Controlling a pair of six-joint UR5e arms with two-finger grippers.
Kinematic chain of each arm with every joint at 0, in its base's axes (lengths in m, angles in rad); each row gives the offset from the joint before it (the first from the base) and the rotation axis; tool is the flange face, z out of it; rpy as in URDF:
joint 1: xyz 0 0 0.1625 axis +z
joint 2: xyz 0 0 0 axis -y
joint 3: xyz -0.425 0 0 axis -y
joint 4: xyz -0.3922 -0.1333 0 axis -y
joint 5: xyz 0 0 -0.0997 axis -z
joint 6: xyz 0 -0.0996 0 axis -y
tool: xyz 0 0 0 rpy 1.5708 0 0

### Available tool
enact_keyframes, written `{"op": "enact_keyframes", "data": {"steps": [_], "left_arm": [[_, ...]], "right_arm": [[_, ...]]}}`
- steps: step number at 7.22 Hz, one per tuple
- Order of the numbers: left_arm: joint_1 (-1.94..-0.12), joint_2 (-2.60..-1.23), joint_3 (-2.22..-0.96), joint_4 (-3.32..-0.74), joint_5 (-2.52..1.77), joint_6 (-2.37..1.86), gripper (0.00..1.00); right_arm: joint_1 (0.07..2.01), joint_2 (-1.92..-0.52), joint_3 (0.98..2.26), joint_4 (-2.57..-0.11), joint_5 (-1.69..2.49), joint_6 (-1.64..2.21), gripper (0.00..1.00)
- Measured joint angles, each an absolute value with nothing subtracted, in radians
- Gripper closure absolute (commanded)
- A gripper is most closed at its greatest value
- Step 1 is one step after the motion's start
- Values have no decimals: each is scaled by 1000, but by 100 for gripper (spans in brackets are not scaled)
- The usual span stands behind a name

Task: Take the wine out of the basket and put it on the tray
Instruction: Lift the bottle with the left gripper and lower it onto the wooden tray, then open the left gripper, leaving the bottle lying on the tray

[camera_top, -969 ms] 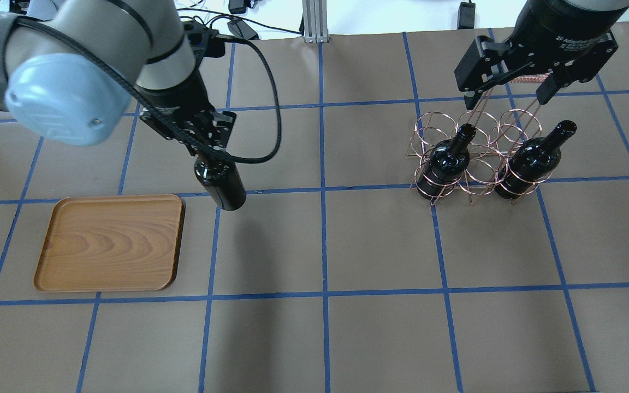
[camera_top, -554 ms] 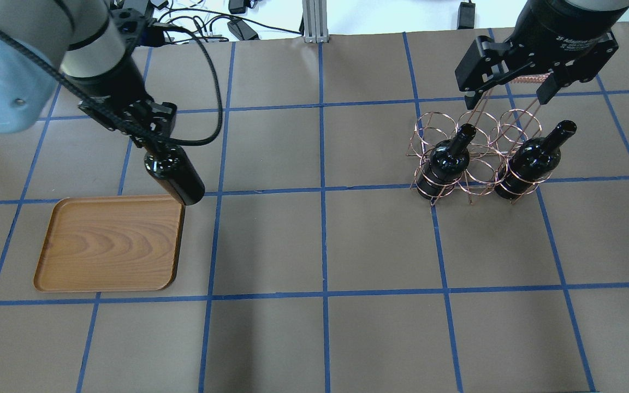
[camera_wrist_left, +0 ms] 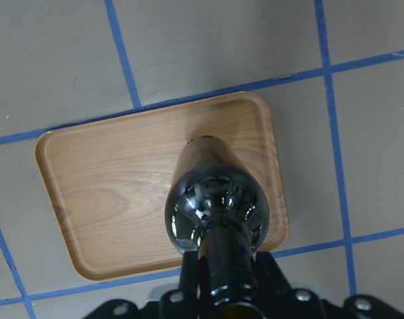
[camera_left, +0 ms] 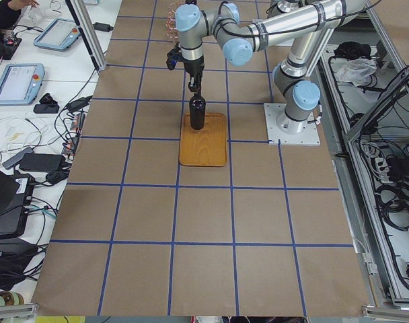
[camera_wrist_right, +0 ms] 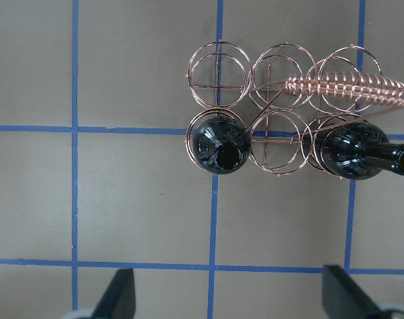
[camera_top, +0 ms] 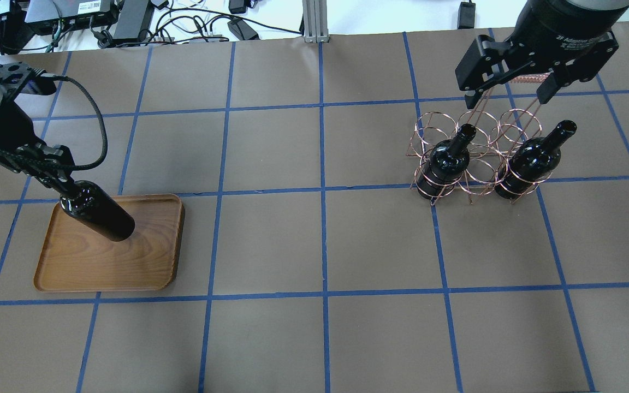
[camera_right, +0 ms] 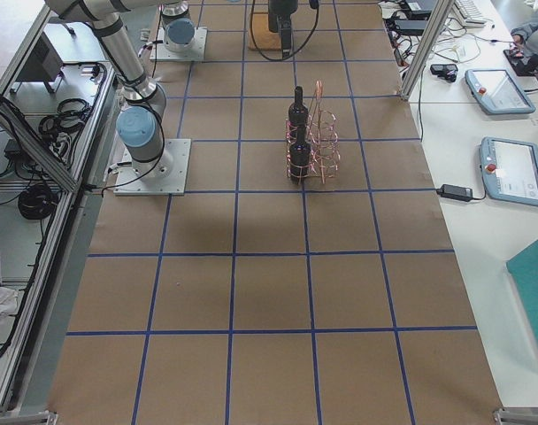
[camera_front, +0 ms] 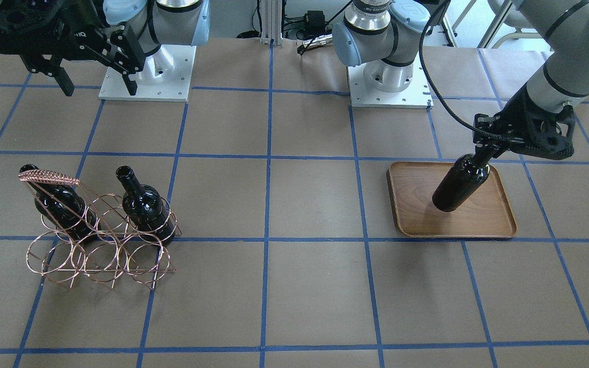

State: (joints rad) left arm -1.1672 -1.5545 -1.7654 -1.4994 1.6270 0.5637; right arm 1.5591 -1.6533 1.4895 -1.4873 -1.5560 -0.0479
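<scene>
We've swung the wine, left jaws clamped round its neck, over the tray below; right jaws gape.

Wine: neck top hidden inside left claw; base contact with tray indeterminable. Right claw: fingers cut by wrist view's lower edge.

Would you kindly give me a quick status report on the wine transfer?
Left claw shut on wine, over tray. Right claw open above basket. Two bottles in basket.
</scene>
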Motion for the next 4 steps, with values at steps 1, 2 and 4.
{"op": "enact_keyframes", "data": {"steps": [1, 2, 4], "left_arm": [[-1135, -1556, -1779, -1498, 1626, 583, 100], [-1119, -1559, -1786, -1498, 1626, 591, 100], [-1112, -1568, -1790, -1499, 1626, 595, 18]], "right_arm": [[1559, -1653, 1490, -1486, -1556, -48, 0], [1559, -1652, 1490, -1485, -1557, -48, 0], [1559, -1652, 1490, -1484, -1557, -48, 0]]}}
